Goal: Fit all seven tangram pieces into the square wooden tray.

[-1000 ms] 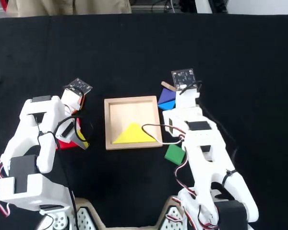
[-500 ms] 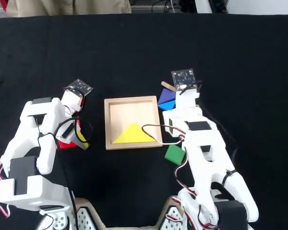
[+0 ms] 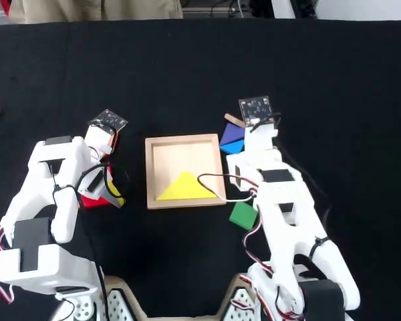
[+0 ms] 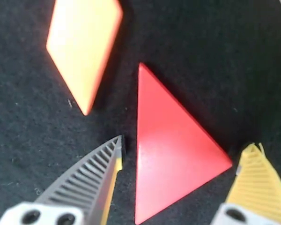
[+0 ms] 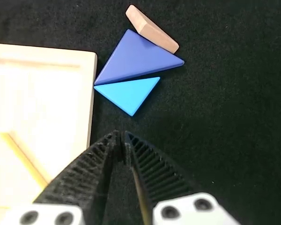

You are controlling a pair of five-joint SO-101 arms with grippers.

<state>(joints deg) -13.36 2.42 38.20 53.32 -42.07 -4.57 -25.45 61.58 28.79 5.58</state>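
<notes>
Nothing has moved: the left arm, right arm, tray and loose pieces sit as before. The left end effector (image 4: 185, 147) is released and spread, straddling the red triangle (image 4: 171, 159) flat on the bench (image 3: 187, 67). One finger sits just beside the triangle's long straight edge, the other beside its far corner. The orange parallelogram (image 4: 84, 51) lies ahead of the tips on the outer side of the grey finger, close but apart from the red. The right end effector (image 5: 121, 137) is clenched on nothing. Just ahead of its tips lie the light blue triangle (image 5: 129, 93), then the dark blue triangle (image 5: 133, 61) touching it, then the tan piece (image 5: 152, 29). The tray (image 3: 149, 174) rim is to one side of it. The tray holds only the yellow triangle (image 3: 185, 187), and the green square (image 3: 243, 215) sits back beside the right arm. So that's one of seven in, by my read. Risks: an edge-against-corner pinch looks unbalanced, so closing may spin the red triangle or squirt it out. The piece is thin and flat, so a shallow bite could slip on lift. A spin could also knock the orange piece. A cable (image 3: 214, 180) from the right arm drapes over the tray's corner and could foul placement there. The right arm parked beside the tray also narrows clearance for the left arm's carry.
</notes>
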